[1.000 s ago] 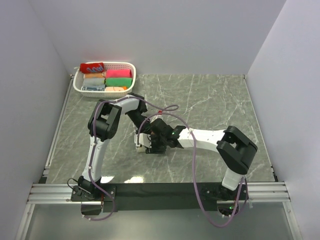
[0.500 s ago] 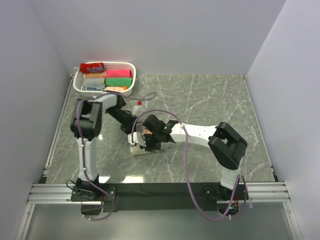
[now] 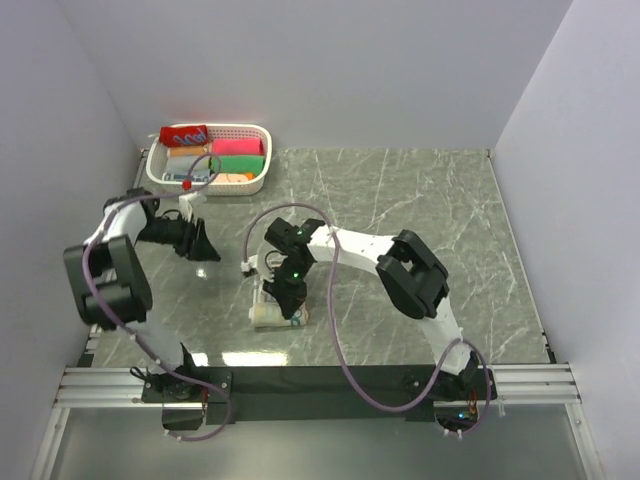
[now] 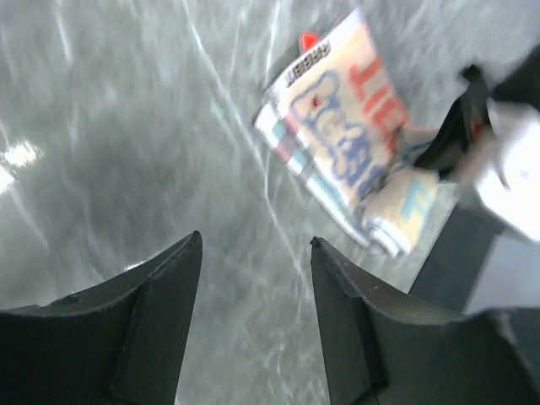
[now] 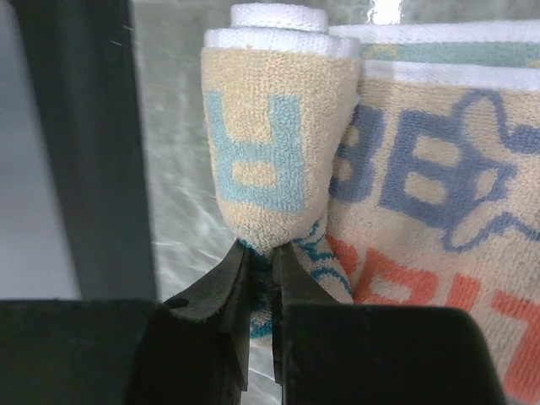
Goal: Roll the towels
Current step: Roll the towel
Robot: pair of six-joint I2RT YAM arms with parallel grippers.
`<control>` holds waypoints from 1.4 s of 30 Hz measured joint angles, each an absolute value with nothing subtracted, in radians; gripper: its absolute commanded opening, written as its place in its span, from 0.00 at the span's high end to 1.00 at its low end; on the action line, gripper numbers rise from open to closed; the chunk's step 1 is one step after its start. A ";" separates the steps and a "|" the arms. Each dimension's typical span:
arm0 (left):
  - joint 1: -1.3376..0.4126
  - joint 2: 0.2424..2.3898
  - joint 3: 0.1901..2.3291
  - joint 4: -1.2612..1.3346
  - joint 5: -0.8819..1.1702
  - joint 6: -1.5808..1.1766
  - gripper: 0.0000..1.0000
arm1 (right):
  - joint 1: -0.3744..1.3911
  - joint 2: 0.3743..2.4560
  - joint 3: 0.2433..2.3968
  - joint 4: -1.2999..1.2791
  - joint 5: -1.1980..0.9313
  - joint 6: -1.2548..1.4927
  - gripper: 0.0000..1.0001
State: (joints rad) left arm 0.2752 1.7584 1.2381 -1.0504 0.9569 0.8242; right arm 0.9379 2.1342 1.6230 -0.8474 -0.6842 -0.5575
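The left gripper [image 4: 256,243] has pulled away to the left, jaws apart, while the right gripper [image 5: 258,251] stays clamped on the partly rolled towel [image 5: 261,143].

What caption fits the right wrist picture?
Right gripper pinches the rolled end of a printed towel on the marble table.
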 measured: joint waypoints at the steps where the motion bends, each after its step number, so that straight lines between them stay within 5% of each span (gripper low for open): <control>1: 0.283 1.700 1.180 -1.021 0.941 0.825 0.39 | 0.927 2.154 1.641 -0.868 -0.722 -0.538 1.00; 8: 0.178 1.164 0.822 -0.867 0.813 0.914 0.40 | 0.840 2.305 1.750 -1.002 -0.960 -0.468 1.00; 14: -0.236 0.887 0.591 -0.728 0.659 0.929 0.39 | 0.805 2.407 1.827 -1.083 -1.081 -0.434 1.00; 20: -0.577 0.898 0.536 -0.575 0.501 0.864 0.41 | 0.770 2.458 1.841 -1.110 -1.159 -0.400 1.00; 27: -0.748 1.084 0.525 -0.386 0.348 0.800 0.44 | 0.762 2.486 1.872 -1.138 -1.169 -0.382 1.00; 29: -0.769 1.145 0.525 -0.345 0.309 0.792 0.58 | 0.758 2.489 1.875 -1.139 -1.168 -0.378 1.00; 35: -0.784 1.209 0.554 -0.338 0.275 0.772 0.93 | 0.739 2.486 1.866 -1.132 -1.152 -0.335 0.70; 42: -0.736 1.248 0.613 -0.443 0.345 0.798 0.99 | 0.635 2.331 1.769 -1.058 -1.016 -0.288 0.47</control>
State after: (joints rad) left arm -0.7364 1.2484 0.6132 -0.4435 0.3447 0.7979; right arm 0.6346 2.3310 1.7687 -1.0584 -1.0161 -0.2878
